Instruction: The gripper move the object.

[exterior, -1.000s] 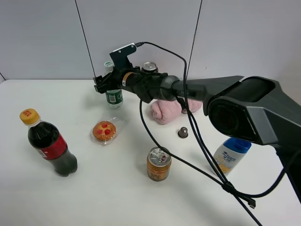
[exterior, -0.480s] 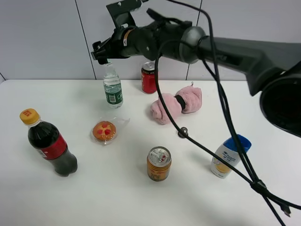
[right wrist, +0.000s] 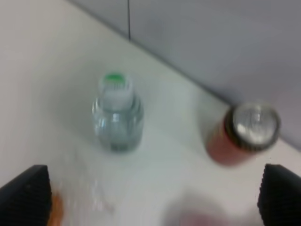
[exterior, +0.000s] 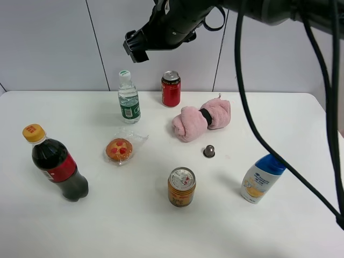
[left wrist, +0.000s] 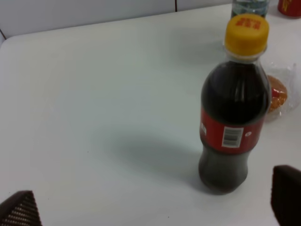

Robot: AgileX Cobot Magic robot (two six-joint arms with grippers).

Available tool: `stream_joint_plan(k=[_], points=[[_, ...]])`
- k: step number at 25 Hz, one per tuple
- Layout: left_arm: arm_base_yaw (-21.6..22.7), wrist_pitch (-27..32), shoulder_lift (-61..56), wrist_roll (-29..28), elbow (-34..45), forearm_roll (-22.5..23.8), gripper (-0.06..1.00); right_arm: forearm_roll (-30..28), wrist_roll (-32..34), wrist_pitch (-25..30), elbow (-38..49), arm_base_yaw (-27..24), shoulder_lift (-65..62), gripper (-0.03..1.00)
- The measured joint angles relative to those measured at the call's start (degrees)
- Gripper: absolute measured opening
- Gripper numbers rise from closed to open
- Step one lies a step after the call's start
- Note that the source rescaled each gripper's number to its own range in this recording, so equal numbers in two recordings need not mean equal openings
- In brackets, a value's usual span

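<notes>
**A:** What stands at the left of the white desk (exterior: 32,231)?

**B:** A dark cola bottle with a yellow cap and red label (exterior: 54,164) stands upright near the left edge. The left gripper (left wrist: 153,207) hangs high beside it. Its black fingertips (left wrist: 19,209) are spread wide, with only bare desk between them.

**A:** And the bottle the task concerns?

**B:** The small clear plastic water bottle with a white cap and green label (exterior: 129,99) stands upright close to the far edge, left of the middle. Nothing touches it. Toward the front edge from it lies a round orange pastry in a clear wrapper (exterior: 119,149).

**A:** Where is the right gripper?

**B:** The right gripper (exterior: 137,48) hangs high in front of the grey wall (exterior: 48,48), above the water bottle's cap and well apart from it. In its wrist view the fingers (right wrist: 26,193) stand wide apart and hold nothing.

**A:** And further right?

**B:** A red drink can (exterior: 171,89) stands near the far edge, just beside the water bottle. A rolled pink towel with a dark band (exterior: 201,121) lies right of the middle, and a small dark round object (exterior: 209,151) sits in front of it. A gold can (exterior: 182,187) stands toward the front edge. A white shampoo bottle with a blue cap (exterior: 262,178) is nearest the right edge.
</notes>
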Motion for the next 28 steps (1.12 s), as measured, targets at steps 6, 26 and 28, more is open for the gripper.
stream_joint_plan(k=[6, 26, 28], points=[[0.0, 0.0, 0.0, 0.0, 0.0, 0.0, 1.0, 7.09, -7.7, 11.3, -0.07, 0.12, -3.24, 0.9], [0.0, 0.0, 0.0, 0.0, 0.0, 0.0, 1.0, 7.65, -9.44, 23.19, -0.07, -24.65, -8.61, 0.9], [0.0, 0.0, 0.0, 0.0, 0.0, 0.0, 1.0, 7.09, -9.33, 23.19, -0.07, -28.63, -9.31, 0.9]])
